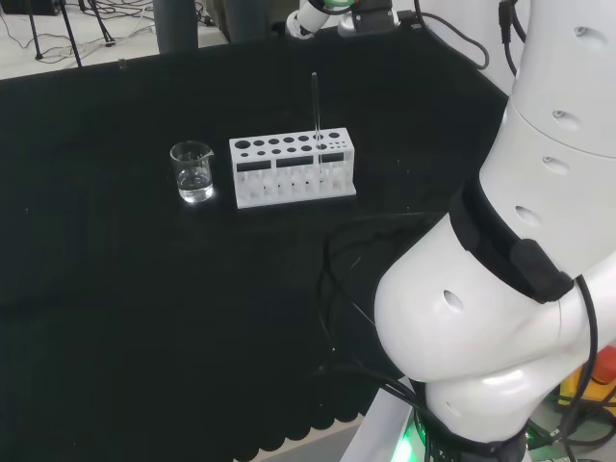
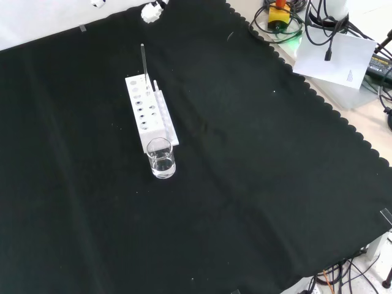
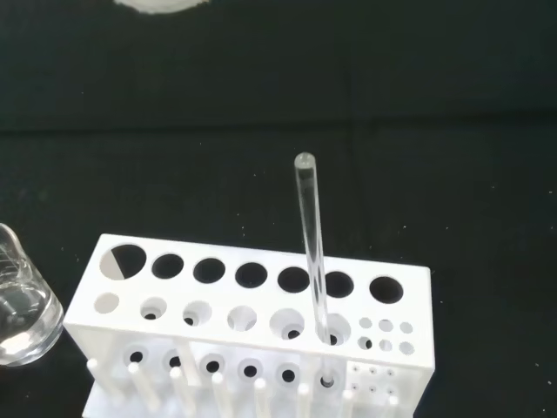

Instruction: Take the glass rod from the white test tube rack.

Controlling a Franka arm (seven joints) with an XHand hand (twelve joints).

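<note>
A clear glass rod (image 1: 315, 106) stands upright in a hole near the right end of the white test tube rack (image 1: 292, 171) in the head view. In the front view the rod (image 2: 144, 61) rises from the far end of the rack (image 2: 150, 113). A white part of the hand (image 2: 150, 11) shows at that view's top edge, beyond the rod and well clear of it. Close up in the wrist view, the rod (image 3: 312, 252) stands in the rack (image 3: 252, 322) with nothing touching it. A blurred white bit of the hand (image 3: 161, 4) lies far above it.
A small glass beaker (image 1: 192, 171) with some clear liquid stands just left of the rack in the head view, and in front of it as the beaker (image 2: 161, 158) in the front view. The arm's white links (image 1: 520, 241) fill the head view's right. Black cloth surrounds the rack.
</note>
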